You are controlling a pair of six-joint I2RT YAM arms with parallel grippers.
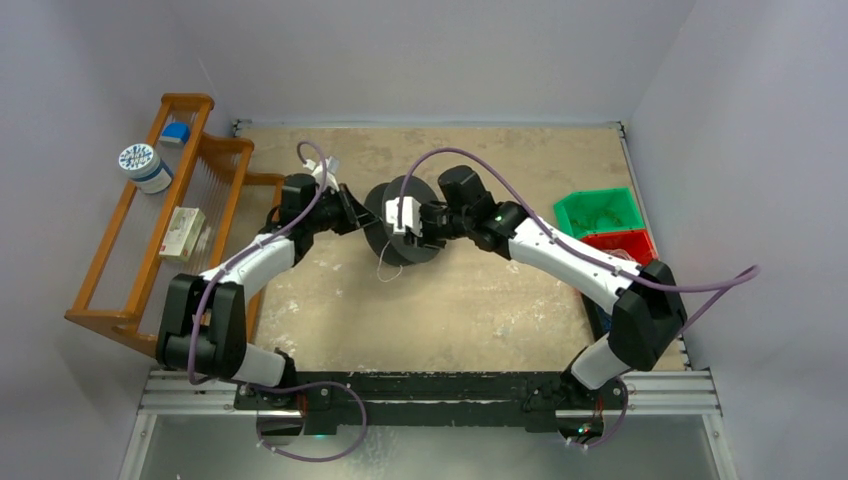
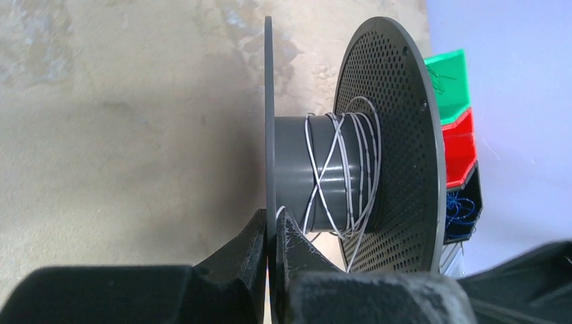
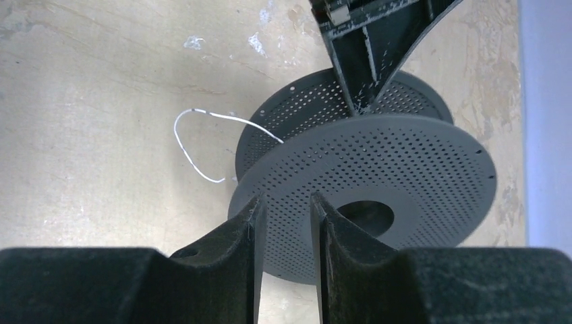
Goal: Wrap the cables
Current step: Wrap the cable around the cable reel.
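A dark grey perforated spool (image 1: 400,240) is held tilted over the table's middle. The thin whitish cable (image 2: 344,169) crosses the hub in a few loose turns. Its free end (image 3: 195,145) hangs in a loop in the air beside the spool, and shows below the spool (image 1: 388,270) in the top view. My left gripper (image 2: 271,226) is shut on the spool's thin flange (image 2: 269,101); one of its fingers (image 3: 361,64) shows from the right wrist. My right gripper (image 3: 284,209) hangs open just off the other flange (image 3: 378,169), nothing between its fingers.
A wooden rack (image 1: 130,250) at the left edge carries a white tub (image 1: 145,167) and a small box (image 1: 182,232). Green (image 1: 600,212) and red (image 1: 620,245) bins sit at the right; a black bin (image 2: 465,206) holds blue wires.
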